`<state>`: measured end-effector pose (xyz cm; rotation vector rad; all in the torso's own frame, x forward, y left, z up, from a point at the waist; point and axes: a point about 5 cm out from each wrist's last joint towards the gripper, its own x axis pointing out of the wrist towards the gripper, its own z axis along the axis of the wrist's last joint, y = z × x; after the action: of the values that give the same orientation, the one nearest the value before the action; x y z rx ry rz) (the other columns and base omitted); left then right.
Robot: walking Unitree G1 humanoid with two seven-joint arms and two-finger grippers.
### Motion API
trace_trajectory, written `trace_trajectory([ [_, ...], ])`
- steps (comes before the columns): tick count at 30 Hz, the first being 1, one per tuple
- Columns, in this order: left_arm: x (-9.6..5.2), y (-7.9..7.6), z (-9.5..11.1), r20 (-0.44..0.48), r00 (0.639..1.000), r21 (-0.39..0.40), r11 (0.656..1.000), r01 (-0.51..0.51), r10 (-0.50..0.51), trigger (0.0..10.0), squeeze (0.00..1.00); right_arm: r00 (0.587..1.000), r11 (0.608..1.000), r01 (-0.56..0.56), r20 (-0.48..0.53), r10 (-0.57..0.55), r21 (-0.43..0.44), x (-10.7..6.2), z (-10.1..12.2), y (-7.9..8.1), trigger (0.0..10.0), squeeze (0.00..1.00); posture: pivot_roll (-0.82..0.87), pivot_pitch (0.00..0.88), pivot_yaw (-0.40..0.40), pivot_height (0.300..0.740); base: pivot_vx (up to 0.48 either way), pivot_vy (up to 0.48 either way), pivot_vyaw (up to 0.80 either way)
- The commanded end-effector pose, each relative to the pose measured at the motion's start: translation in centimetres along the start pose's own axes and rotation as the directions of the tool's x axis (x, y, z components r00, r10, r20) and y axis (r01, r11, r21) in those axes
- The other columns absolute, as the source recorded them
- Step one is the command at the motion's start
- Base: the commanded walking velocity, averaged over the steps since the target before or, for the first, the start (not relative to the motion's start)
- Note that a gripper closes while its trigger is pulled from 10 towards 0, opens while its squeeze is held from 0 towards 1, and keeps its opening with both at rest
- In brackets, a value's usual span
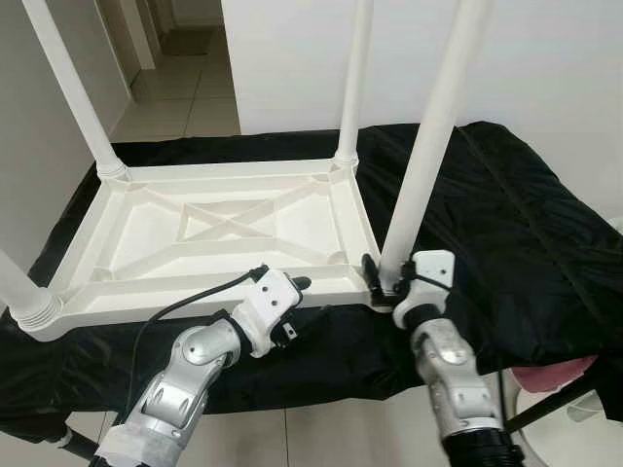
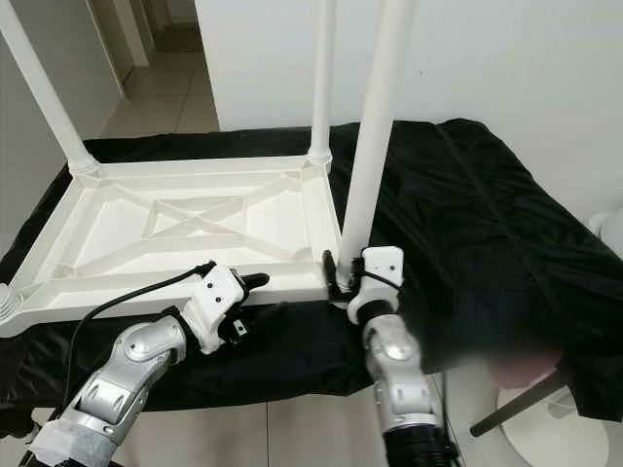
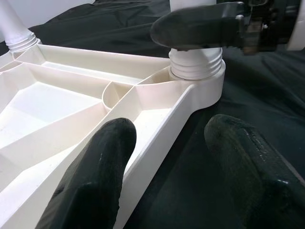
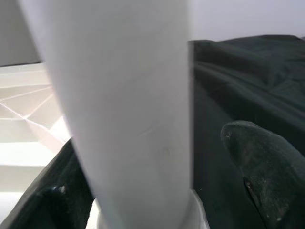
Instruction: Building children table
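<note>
I find the tabletop [image 1: 224,233] inverted on the black cloth [image 1: 506,214]. My right gripper [image 1: 385,279] is open around the near-right leg [image 1: 428,146] at its socket (seating step); left gripper [image 1: 292,292] rests open astride the rim. Next: twist home.

A white plastic tabletop [image 1: 229,229] lies upside down, its ribbed underside up, with a cross-shaped brace in the middle panel and diagonal ribs running to the corners. Four white round legs stand up from the corner sockets. The far-left leg [image 1: 73,92] leans outward to the left, the far-right leg [image 1: 352,83] stands near upright, and the near-right leg [image 1: 433,136] tilts right. Only the ribbed base and lower shaft of the near-left leg [image 1: 24,297] are visible.
</note>
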<state>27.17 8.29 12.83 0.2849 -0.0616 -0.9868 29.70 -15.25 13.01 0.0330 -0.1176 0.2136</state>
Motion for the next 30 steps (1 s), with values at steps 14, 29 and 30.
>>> trace_trajectory([
  [14, 0.6, 0.3, 0.0, -0.005, 1.0, 0.022, 1.0, -0.015, 0.015, 10.0, 0.0, 0.896, 0.871, -0.444, -0.107, 0.431, -0.211, 1.8, 0.1, -1.7, 2.6, 0.0, -0.03, 0.0, 0.048, 0.74, 0.0, 0.0, 0.0],
  [29, 0.2, 0.4, 0.0, -0.006, 1.0, 0.023, 0.999, -0.028, 0.028, 10.0, 0.0, 0.858, 0.842, -0.512, -0.153, 0.491, -0.167, 1.7, -0.7, -2.3, 10.0, 0.0, -0.01, 0.0, 0.042, 0.74, 0.0, 0.0, 0.0],
  [30, 0.2, 0.3, 0.0, -0.007, 1.0, 0.022, 0.999, -0.028, 0.029, 10.0, 0.0, 0.865, 0.855, -0.497, -0.152, 0.477, -0.148, 1.5, -0.7, -2.4, 10.0, 0.0, -0.01, 0.0, 0.044, 0.74, 0.0, 0.0, 0.0],
])
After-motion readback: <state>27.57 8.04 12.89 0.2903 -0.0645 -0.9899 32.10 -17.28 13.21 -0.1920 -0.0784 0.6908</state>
